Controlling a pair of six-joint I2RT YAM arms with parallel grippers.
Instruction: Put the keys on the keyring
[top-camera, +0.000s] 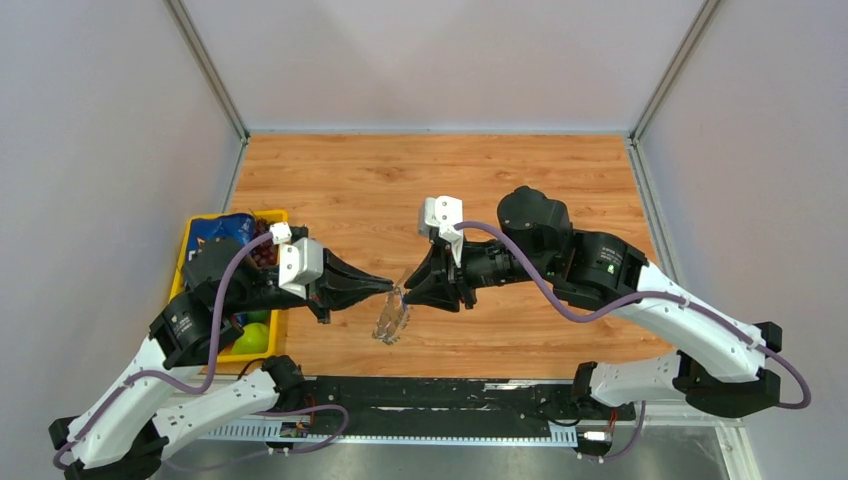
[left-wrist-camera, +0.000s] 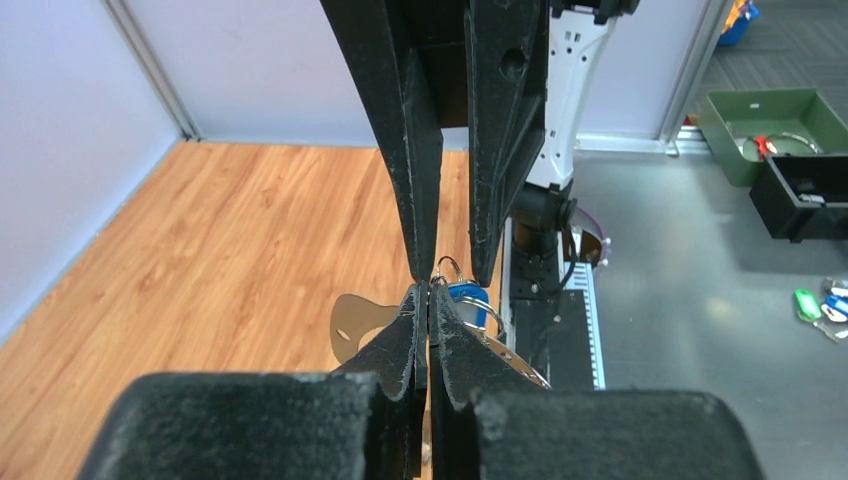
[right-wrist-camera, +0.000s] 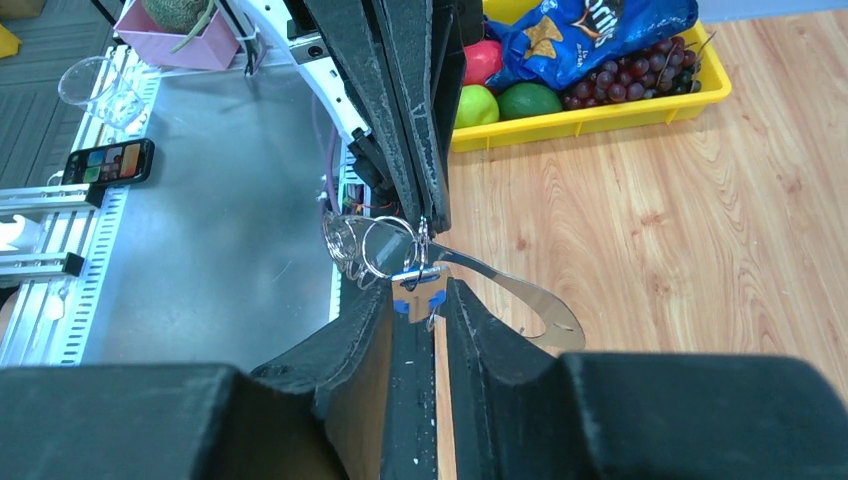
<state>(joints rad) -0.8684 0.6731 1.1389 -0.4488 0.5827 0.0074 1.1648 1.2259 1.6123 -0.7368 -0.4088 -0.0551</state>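
My left gripper (top-camera: 390, 287) and right gripper (top-camera: 408, 291) meet tip to tip above the table's near middle. The keyring (right-wrist-camera: 385, 243) shows as silver wire loops with a flat shiny metal piece (right-wrist-camera: 540, 300) hanging from it. The left gripper (left-wrist-camera: 428, 292) is shut, pinching the ring wire at its tip. The key (right-wrist-camera: 418, 297), silver with a blue head, sits between the fingers of the right gripper (right-wrist-camera: 420, 290), which stand part open around it right at the ring. Its blue head also shows in the left wrist view (left-wrist-camera: 466, 293). Silver pieces dangle below both tips (top-camera: 390, 322).
A yellow bin (top-camera: 186, 250) with a blue chips bag, grapes and green fruit stands at the table's left edge, beside the left arm. Grey walls close the left, right and back. A black rail (top-camera: 440, 395) runs along the near edge.
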